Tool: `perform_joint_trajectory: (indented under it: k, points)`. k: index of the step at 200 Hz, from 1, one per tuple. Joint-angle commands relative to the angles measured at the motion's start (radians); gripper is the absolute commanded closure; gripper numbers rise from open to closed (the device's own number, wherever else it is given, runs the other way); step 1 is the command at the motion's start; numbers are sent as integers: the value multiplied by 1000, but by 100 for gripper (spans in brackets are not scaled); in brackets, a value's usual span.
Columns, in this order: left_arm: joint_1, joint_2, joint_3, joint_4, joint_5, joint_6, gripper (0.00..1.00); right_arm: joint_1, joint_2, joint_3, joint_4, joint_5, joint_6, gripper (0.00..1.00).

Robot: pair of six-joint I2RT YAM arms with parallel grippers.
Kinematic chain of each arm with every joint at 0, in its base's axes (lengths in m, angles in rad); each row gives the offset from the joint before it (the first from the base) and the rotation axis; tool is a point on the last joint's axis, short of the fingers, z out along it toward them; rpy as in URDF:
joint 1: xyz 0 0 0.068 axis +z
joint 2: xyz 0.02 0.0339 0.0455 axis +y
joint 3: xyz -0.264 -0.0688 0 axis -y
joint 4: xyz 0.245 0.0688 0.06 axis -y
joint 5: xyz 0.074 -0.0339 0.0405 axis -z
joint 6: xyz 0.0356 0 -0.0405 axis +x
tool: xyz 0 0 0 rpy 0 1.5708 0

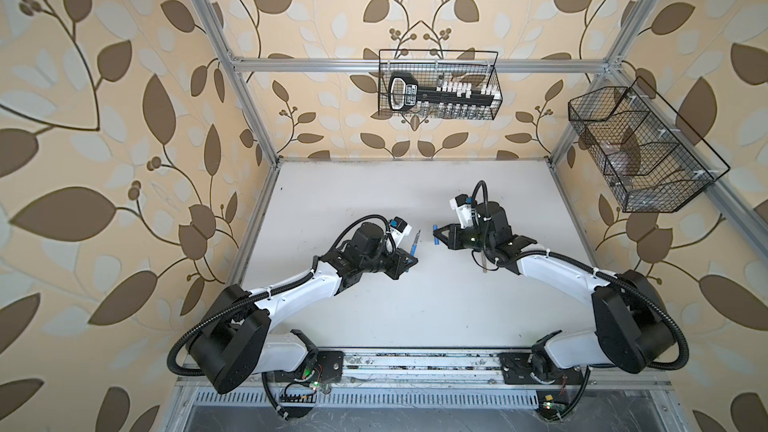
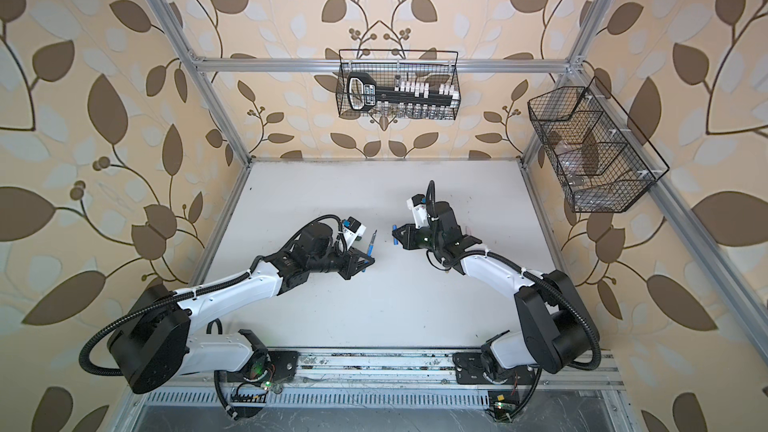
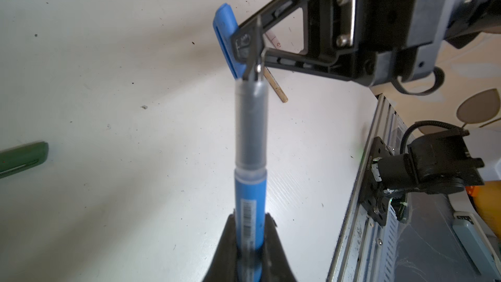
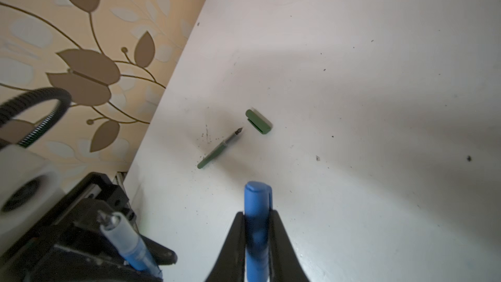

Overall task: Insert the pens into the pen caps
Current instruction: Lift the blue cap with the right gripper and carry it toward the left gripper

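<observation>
Right, top views, left gripper (image 1: 411,263): clamped on the blue pen (image 1: 414,248) low on the barrel, nib free and aimed at the back wall
Top views, right gripper (image 1: 439,237): pinched across the blue cap (image 1: 435,236), both lifted off the table (image 1: 374,201)
Top views, key relation: the cap sits just right of the nib with a clear gap. Their long axes run nearly side by side, not in line, so I judge one wrist must turn before the nib can meet the mouth. The right arm is nearer the cap, the left nearer the pen
Top views, tan pen (image 1: 483,261): flat on the table under the right arm
Top views, containers: the back basket (image 1: 438,51) holds a black-handled rack (image 1: 440,95). The side basket (image 1: 598,118) has something pale I cannot make out, and I see no pens in either
Left wrist view: the pen (image 3: 250,199) runs straight out from the jaws. Its nib overlaps the other gripper's tip here, and I cannot tell contact from this view
Right wrist view: the cap (image 4: 257,212) shows its rounded closed end outward, so I take the mouth to be hidden on the jaw side
Right wrist view, table: the green pen (image 4: 219,149) lies with its nib towards the green cap (image 4: 259,122), close but apart
</observation>
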Motion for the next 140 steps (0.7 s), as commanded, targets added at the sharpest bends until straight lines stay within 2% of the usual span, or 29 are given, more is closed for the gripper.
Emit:
perform_joint_trajectory:
  k: [1,57,140]
  points:
    - [-19,-7,42,30,19,36,100,9,-49,-48,200,-38,130,83]
    - [-30,-5,45,27,17,44,100,6,-125,-85,279,-33,194,83]
    - [-40,-8,50,13,-12,56,100,30,-105,-73,356,-65,220,83]
